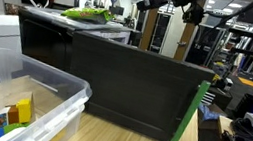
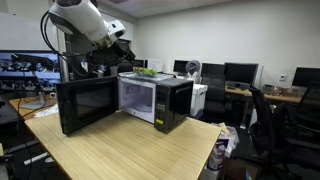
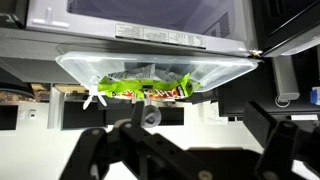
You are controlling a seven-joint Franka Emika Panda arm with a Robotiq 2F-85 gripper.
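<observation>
A black microwave (image 2: 172,100) stands on a wooden table with its door (image 2: 86,105) swung wide open; the door also shows in an exterior view (image 1: 135,82). A green snack bag (image 1: 86,14) lies on top of the microwave and shows in both exterior views (image 2: 145,72). In the wrist view the bag (image 3: 145,88) is straight ahead, beyond the fingers. My gripper (image 3: 180,150) is open and empty. It hangs in the air beside the microwave's top, apart from the bag, in both exterior views (image 1: 190,13) (image 2: 126,50).
A clear plastic bin (image 1: 57,96) with coloured toys sits on the wooden table (image 2: 130,150) near the open door. A green strip (image 1: 189,115) leans by the door's edge. Office desks, chairs (image 2: 270,110) and monitors stand around.
</observation>
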